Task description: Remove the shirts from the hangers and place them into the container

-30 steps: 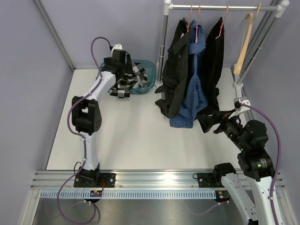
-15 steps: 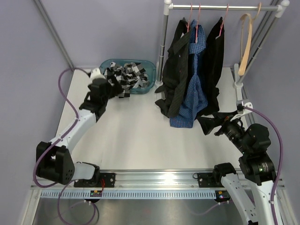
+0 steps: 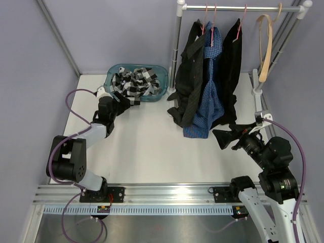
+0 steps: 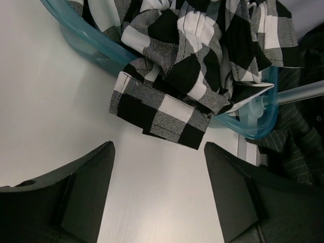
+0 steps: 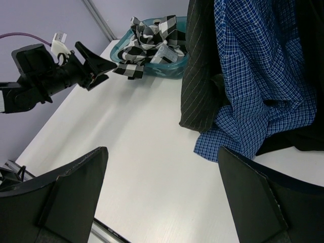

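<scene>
Bright, diffuse light; soft shadow on the table beneath the shirts; mild sheen mid-table; wrist views' near edges perhaps defocused.

Container at far L of table, near back edge. Bold-check shirt heaped in it; one cuff hangs over near rim onto table. L gripper just in front of container, beside that cuff, not touching.

Rail above far R. On it, L to R: pinstripe shirt, fine-check shirt and plain shirt, all on wire hangers, overlapping. Wooden hanger at R end, apart from them. R gripper in front of the hems, R of ctr.
</scene>
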Controlling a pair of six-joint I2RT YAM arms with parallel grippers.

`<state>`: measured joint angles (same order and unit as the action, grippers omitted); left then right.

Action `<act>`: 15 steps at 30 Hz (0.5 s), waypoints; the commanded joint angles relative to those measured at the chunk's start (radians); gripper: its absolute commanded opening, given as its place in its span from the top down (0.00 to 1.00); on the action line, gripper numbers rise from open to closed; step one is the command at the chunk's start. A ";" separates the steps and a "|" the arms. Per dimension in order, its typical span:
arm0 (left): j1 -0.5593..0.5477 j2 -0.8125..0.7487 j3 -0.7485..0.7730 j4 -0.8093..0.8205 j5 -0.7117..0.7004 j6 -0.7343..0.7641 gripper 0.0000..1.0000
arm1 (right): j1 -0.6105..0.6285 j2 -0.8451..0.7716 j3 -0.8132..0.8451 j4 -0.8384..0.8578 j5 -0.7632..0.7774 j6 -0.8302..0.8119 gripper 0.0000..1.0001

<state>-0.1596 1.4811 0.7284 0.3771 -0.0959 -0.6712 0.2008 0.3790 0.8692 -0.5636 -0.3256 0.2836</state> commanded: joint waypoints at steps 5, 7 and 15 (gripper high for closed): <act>0.023 0.114 0.062 0.183 0.013 0.010 0.30 | 0.023 -0.012 -0.006 -0.002 -0.001 -0.015 0.00; 0.028 0.131 0.071 0.184 0.012 0.027 0.30 | 0.025 -0.008 -0.010 0.001 -0.001 -0.015 0.01; 0.046 0.228 0.140 0.212 0.059 0.045 0.41 | 0.028 0.003 -0.029 0.016 -0.006 -0.018 0.01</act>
<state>-0.1196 1.6833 0.8120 0.4885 -0.0547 -0.6521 0.2111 0.3779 0.8501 -0.5690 -0.3252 0.2790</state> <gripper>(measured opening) 0.612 0.993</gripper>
